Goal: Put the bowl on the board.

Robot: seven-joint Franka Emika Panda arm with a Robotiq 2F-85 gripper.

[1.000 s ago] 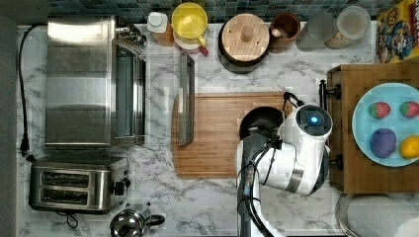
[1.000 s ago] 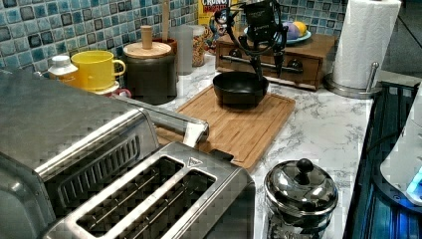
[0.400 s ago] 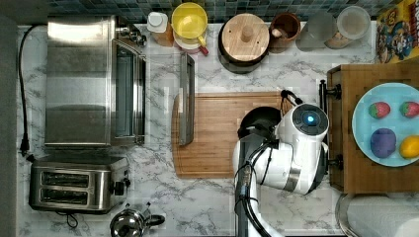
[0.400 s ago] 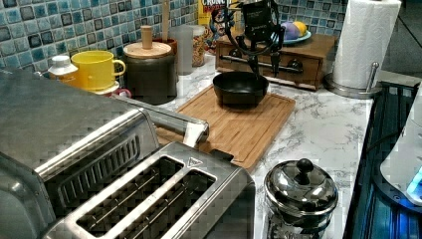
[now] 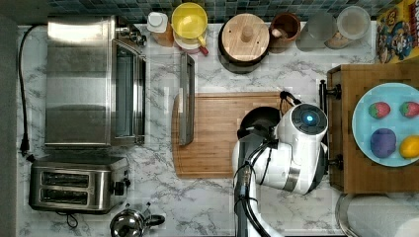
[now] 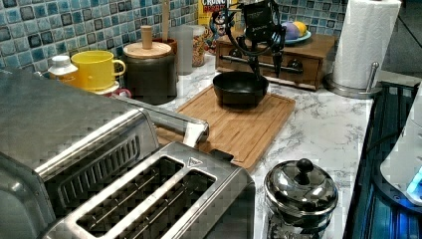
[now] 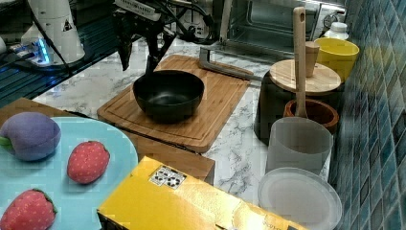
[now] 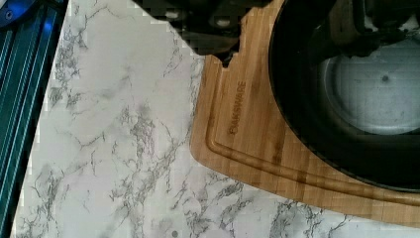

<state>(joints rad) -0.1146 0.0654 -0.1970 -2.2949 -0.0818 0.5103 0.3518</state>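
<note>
The black bowl (image 7: pixel 168 95) sat on the wooden board (image 7: pixel 206 110). The end effector (image 7: pixel 139 50) was still down at its rim, fingers spread and empty. Placement looked complete.

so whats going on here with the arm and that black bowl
A Franka arm is working over a kitchen counter. The black bowl already sits upright on the wooden cutting board, near the end closest to the tray with the plate of toy fruit. The pincer is open, its fingers straddling the bowl's rim without clamping it, one finger inside and one outside. The placement looks done, and the arm seems to be letting go.
</note>
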